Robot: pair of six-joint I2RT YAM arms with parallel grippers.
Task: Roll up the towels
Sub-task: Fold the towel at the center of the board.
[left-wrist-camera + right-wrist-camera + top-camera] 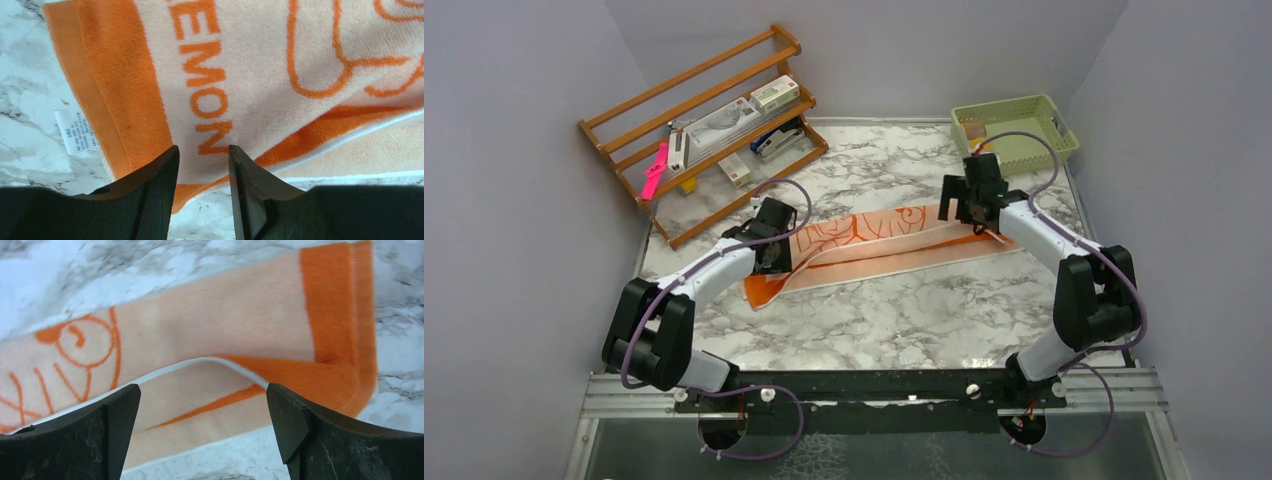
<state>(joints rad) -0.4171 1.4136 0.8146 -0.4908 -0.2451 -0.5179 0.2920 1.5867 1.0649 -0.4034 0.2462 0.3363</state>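
Note:
An orange and pale peach towel (874, 245) with outline print and lettering lies folded lengthwise across the marble table. My left gripper (774, 255) hovers over its left end. In the left wrist view the towel's (250, 75) orange lettering runs up between the jaws, and the gripper (203, 148) is partly open with nothing in it. My right gripper (977, 222) is over the right end. In the right wrist view it (202, 388) stands wide open above the folded edge of the towel (225, 325), which has an orange border.
A wooden rack (714, 130) with boxes and small items stands at the back left. A pale green basket (1014, 130) sits at the back right. A white care label (75, 131) sticks out from the towel's left edge onto the marble.

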